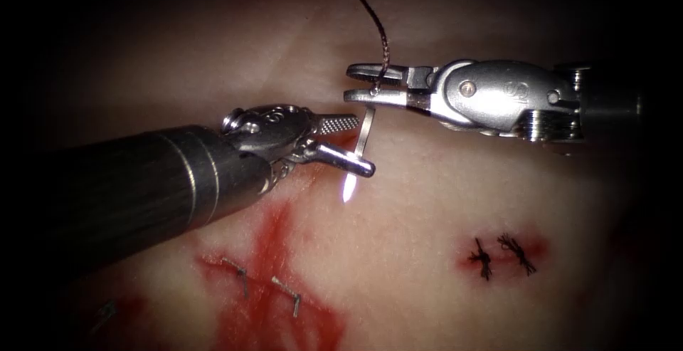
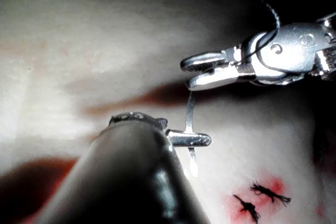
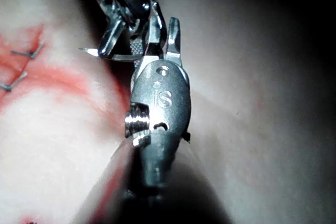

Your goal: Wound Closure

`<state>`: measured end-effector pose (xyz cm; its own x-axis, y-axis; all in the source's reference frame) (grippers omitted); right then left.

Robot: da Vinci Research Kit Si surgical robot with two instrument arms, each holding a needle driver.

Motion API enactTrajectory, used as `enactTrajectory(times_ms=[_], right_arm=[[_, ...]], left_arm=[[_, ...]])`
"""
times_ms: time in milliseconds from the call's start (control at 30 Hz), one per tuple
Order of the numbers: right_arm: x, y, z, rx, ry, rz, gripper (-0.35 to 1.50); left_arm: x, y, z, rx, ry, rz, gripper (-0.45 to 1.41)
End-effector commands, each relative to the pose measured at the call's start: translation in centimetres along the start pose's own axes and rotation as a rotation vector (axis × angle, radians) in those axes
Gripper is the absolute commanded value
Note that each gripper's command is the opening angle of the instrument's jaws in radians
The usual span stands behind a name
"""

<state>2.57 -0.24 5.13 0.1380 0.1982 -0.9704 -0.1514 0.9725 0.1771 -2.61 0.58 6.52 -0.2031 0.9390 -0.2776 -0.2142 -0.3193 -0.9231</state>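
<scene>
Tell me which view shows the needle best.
Endoscope view: the needle hangs clear above the tissue, its upper end at the right tool, its lower shaft between the left tool's open jaws, tip bare. Left wrist view shows it foreshortened; right wrist view partly hides it behind jaws.

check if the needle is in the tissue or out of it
Out. The needle hangs clear above the tissue, bare tip showing, held between the left tool and right tool.

Dark vignette at edges; glare on needle (image 1: 349, 191).
</scene>
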Motion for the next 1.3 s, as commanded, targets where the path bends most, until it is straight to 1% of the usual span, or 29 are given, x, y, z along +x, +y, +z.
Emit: enactTrajectory(times_ms=[33,67,133,167,233,267,400,467,500,533,567,600,633,667,700,733,767,800,833,933,1033,1167,1200,1267,1300], right_arm=[[-0.04,-0.01,0.07,0.001,0.002,0.0,-0.35],[-0.04,-0.01,0.07,0.001,0.002,0.0,-0.35],[-0.04,-0.01,0.07,0.001,0.002,0.0,-0.35],[-0.04,-0.01,0.08,0.0,0.002,0.0,-0.35],[-0.03,-0.02,0.08,0.0,0.002,0.0,-0.35],[-0.02,-0.02,0.09,0.0,0.002,0.0,-0.35],[-0.02,-0.02,0.09,0.0,0.003,0.0,-0.35],[-0.02,-0.02,0.09,0.0,0.002,0.001,-0.35],[-0.02,-0.01,0.1,-0.001,0.002,0.001,-0.25],[-0.02,-0.02,0.1,-0.001,0.001,0.013,-0.1],[-0.02,-0.01,0.12,-0.009,0.005,0.042,0.27],[-0.02,-0.01,0.13,-0.016,0.006,0.054,0.39],[-0.02,-0.01,0.13,-0.016,0.006,0.054,0.39],[-0.02,-0.01,0.14,-0.027,0.003,0.066,0.52],[-0.02,-0.01,0.15,-0.046,-0.002,0.072,0.71],[-0.02,0.0,0.16,-0.058,-0.01,0.078,0.83],[-0.01,0.0,0.17,-0.063,-0.015,0.078,0.89],[-0.01,0.0,0.17,-0.078,-0.02,0.078,0.89],[-0.01,0.0,0.17,-0.078,-0.02,0.078,0.89],[0.01,-0.04,0.18,-0.147,-0.062,0.073,0.79],[0.03,-0.06,0.21,-0.162,-0.068,0.039,0.76],[0.05,-0.1,0.29,-0.194,-0.085,-0.051,0.59],[0.05,-0.1,0.29,-0.194,-0.085,-0.051,0.59],[0.05,-0.12,0.34,-0.207,-0.08,-0.099,0.61],[0.05,-0.12,0.35,-0.212,-0.077,-0.104,0.66]], left_arm=[[0.03,-0.06,0.07,0.001,0.0,-0.014,0.61],[0.03,-0.07,0.07,0.002,-0.003,-0.019,0.51],[0.03,-0.08,0.07,0.001,-0.005,-0.071,0.1],[0.03,-0.09,0.07,0.001,-0.008,-0.089,0.0],[0.02,-0.08,0.07,0.003,-0.014,-0.112,-0.33],[0.03,-0.08,0.08,0.005,-0.013,-0.137,-0.45],[0.07,-0.08,0.07,-0.002,-0.016,-0.163,-0.45],[0.09,-0.07,0.04,-0.031,0.026,-0.179,-0.45],[0.08,-0.07,0.03,-0.041,0.044,-0.178,-0.45],[0.08,-0.07,0.03,-0.049,0.059,-0.176,-0.45],[0.07,-0.06,0.02,-0.062,0.091,-0.174,-0.45],[0.06,-0.06,0.02,-0.053,0.106,-0.174,-0.45],[0.06,-0.06,0.02,-0.053,0.106,-0.174,-0.45],[0.06,-0.05,0.01,-0.042,0.121,-0.176,-0.45],[0.05,-0.05,0.0,-0.029,0.143,-0.177,-0.45],[0.05,-0.05,-0.01,-0.02,0.16,-0.179,-0.45],[0.04,-0.04,-0.02,-0.011,0.177,-0.18,-0.45],[0.02,-0.04,-0.04,0.006,0.207,-0.185,-0.45],[0.02,-0.04,-0.04,0.006,0.207,-0.185,-0.45],[0.01,-0.04,-0.08,0.031,0.26,-0.194,-0.45],[0.0,-0.04,-0.09,0.046,0.277,-0.199,-0.45],[-0.01,-0.02,-0.07,0.066,0.287,-0.204,-0.45],[-0.01,-0.02,-0.07,0.066,0.287,-0.204,-0.45],[-0.03,-0.01,-0.05,0.071,0.29,-0.204,-0.45],[-0.04,0.0,-0.05,0.073,0.29,-0.204,-0.45]])
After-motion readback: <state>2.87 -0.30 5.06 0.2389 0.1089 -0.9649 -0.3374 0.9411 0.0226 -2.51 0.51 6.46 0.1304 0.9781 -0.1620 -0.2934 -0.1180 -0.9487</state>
